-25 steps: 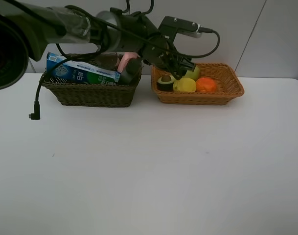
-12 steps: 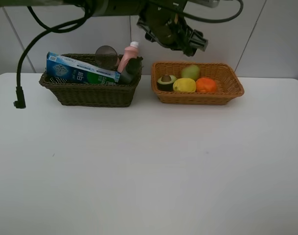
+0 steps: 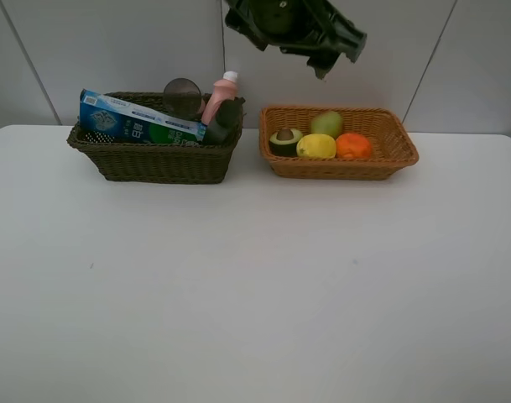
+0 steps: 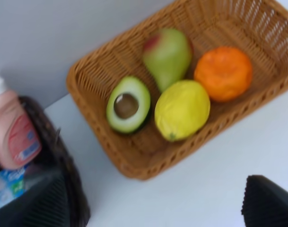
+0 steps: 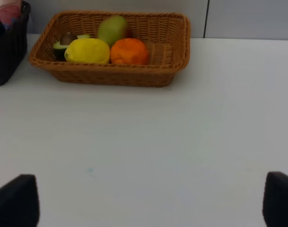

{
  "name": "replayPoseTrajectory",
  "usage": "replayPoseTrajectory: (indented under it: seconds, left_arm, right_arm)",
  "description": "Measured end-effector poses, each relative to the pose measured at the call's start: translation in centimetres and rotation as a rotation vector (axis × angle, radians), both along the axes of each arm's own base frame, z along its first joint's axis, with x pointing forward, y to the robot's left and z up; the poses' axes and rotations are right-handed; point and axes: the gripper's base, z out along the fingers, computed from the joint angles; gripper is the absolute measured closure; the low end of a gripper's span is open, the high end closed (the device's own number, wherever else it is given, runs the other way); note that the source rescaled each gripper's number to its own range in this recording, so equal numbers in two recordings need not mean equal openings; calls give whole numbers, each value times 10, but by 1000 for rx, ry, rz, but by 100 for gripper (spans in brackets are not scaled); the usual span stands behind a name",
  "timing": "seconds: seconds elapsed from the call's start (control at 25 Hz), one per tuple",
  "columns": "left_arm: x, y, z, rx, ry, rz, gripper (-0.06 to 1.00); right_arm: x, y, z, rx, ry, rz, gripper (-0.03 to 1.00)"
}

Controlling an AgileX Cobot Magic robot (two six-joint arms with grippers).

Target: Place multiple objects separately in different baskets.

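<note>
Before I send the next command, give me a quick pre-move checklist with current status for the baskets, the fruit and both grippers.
1. Fruit in tan basket: pear, lemon, avocado, orange all inside: ok.
2. Toothpaste box and pink bottle in dark basket: ok.
3. Left gripper open, empty: ok.
4. Right gripper open, empty: ok.
5. Cup and dark bottle seated fully: cannot tell.

Two rectangular woven wicker baskets: one dark olive-brown basket (image 3: 154, 164) at upper left, one light orange-tan basket (image 3: 339, 168) at upper right. Four fruits: one green-red pear (image 3: 326, 124), one yellow lemon (image 3: 316, 146), one halved avocado (image 3: 284, 139), one orange (image 3: 353, 146). One blue-green toothpaste box (image 3: 138, 127), one pink bottle (image 3: 219, 94), one dark green-black bottle (image 3: 221, 122), one translucent mauve cup (image 3: 182, 96).
</note>
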Motion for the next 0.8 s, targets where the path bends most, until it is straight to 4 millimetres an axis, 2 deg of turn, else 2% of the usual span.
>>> replayPoseTrajectory:
  seconds: [0.2, 0.44, 0.6, 0.8]
  left_arm:
    - [-24, 15, 24, 64, 51, 27, -6]
    - [-46, 42, 53, 108, 55, 55, -6]
    - [-61, 69, 55, 160, 35, 66, -6]
    - [-90, 108, 46, 154, 15, 52, -6]
  right_arm:
    - [0, 0, 0, 0, 0, 0, -3]
    - [0, 0, 0, 0, 0, 0, -3]
    - [0, 0, 0, 0, 0, 0, -3]
    - [0, 0, 0, 0, 0, 0, -3]
